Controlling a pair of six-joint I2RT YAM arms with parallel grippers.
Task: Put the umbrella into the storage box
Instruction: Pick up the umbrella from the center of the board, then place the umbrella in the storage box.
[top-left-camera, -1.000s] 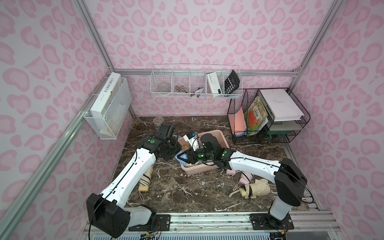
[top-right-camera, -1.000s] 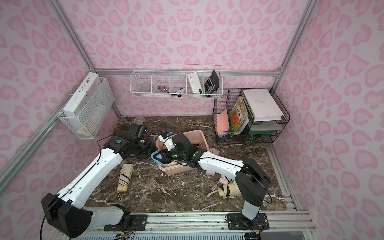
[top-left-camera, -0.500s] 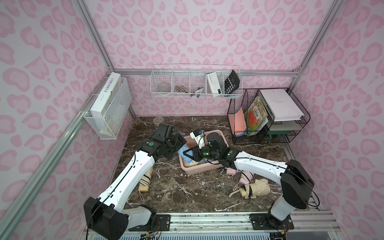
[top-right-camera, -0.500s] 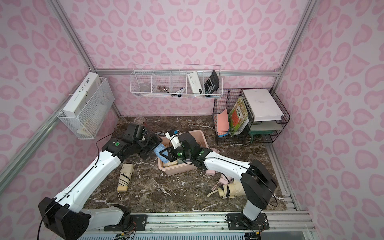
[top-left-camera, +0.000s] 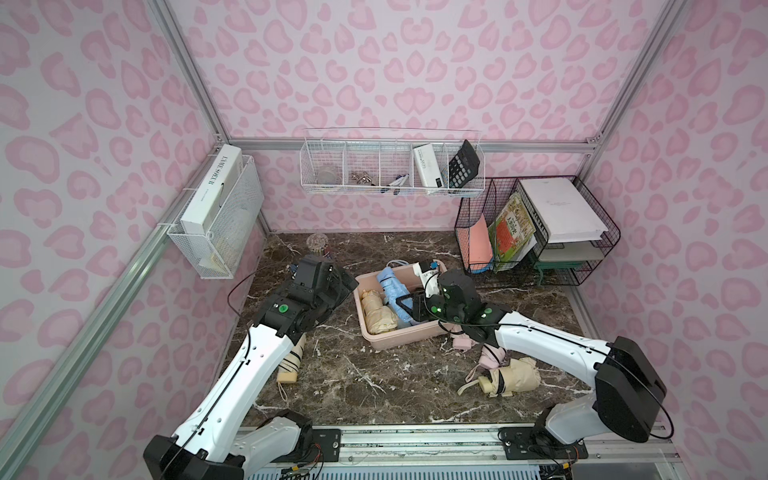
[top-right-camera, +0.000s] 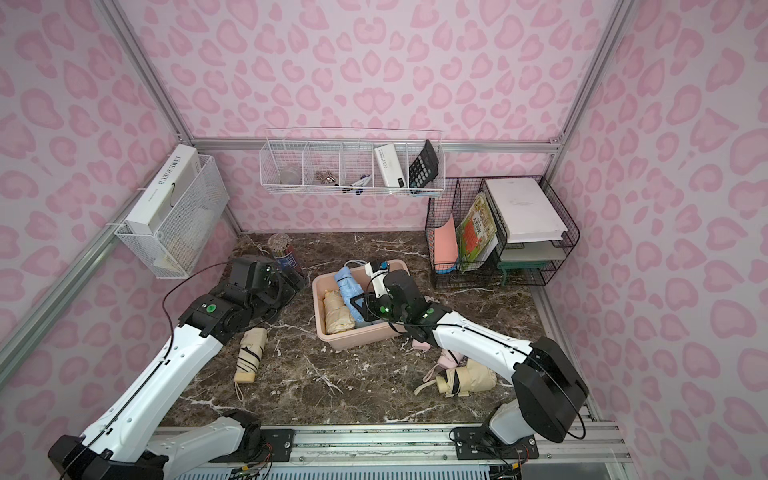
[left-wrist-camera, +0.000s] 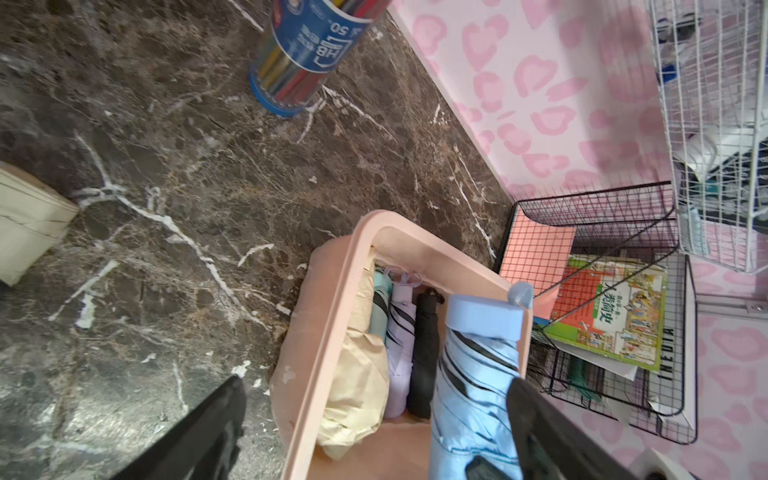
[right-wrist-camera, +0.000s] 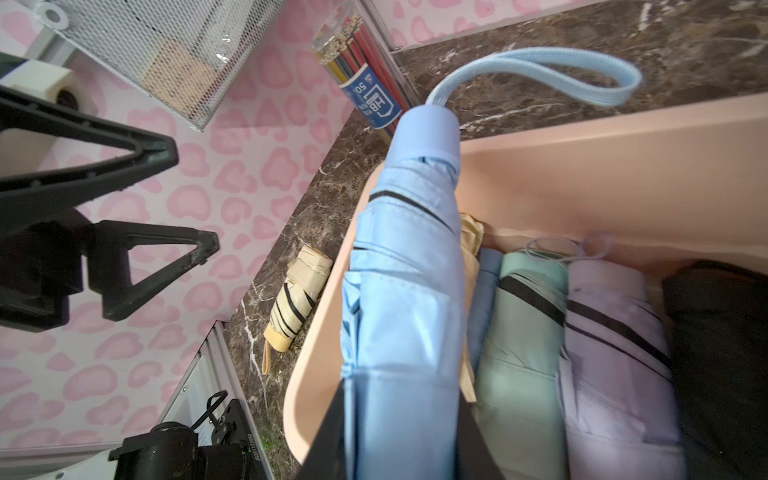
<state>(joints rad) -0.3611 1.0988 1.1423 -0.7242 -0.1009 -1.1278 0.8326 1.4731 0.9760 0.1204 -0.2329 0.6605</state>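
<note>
The right gripper (right-wrist-camera: 403, 419) is clamped on the canopy end of the light blue folded umbrella (right-wrist-camera: 407, 270), which is held over the peach-pink storage box (top-left-camera: 399, 338), above the cream, teal, lilac and black umbrellas packed there. Its long axis runs across the box's width, the handle end with the wrist strap raised over the far rim and pointing toward the back wall. The left gripper (right-wrist-camera: 166, 203) hangs just beside the box's left wall, jaws spread wide and empty.

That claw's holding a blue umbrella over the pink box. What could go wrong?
The blue umbrella, its handle end and strap overhanging the storage box rim, may end up propped there once the right claw releases.
The box is crowded: the green umbrella and lilac umbrella leave little room, so it may perch on top.
</note>
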